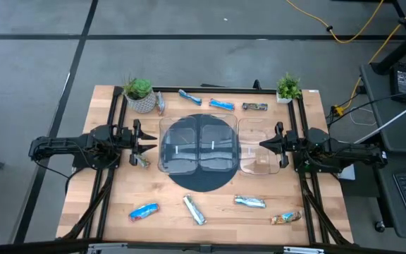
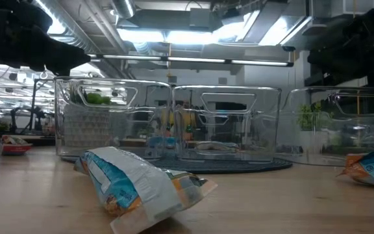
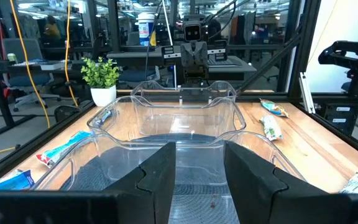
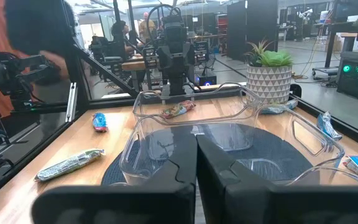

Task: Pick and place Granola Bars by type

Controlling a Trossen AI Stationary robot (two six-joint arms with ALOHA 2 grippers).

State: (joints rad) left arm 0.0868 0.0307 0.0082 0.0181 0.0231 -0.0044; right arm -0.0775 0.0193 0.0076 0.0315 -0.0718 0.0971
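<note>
Three clear plastic trays (image 1: 201,144) stand side by side at the middle of the wooden worktop (image 1: 104,204), two of them on a dark round mat (image 1: 200,180) and the third (image 1: 259,144) just off its right edge. No tray holds a bar; the third tray shows only bare wood through its floor.

The Granola Bars lie scattered around the mat. Behind it, between two potted plants (image 1: 139,92), lie a silver-blue bar (image 1: 189,97), a bright blue bar (image 1: 221,104) and a dark brown bar (image 1: 255,106), with another bar (image 1: 161,104) touching the left plant's pot. In front of the mat lie a bright blue bar (image 1: 144,211), a silver bar (image 1: 194,209), a silver-blue bar (image 1: 249,202) and a tan-orange bar (image 1: 286,218).

The left claw (image 1: 149,144) hangs just left of the mat, its fingers (image 3: 160,180) spread apart and grasping nothing; one small bar (image 1: 141,161) lies just beside it. The right claw (image 1: 263,144) sits at the third tray's right side, right of the mat, fingers (image 4: 173,162) pressed together with nothing between them, all bars apart from it.
</note>
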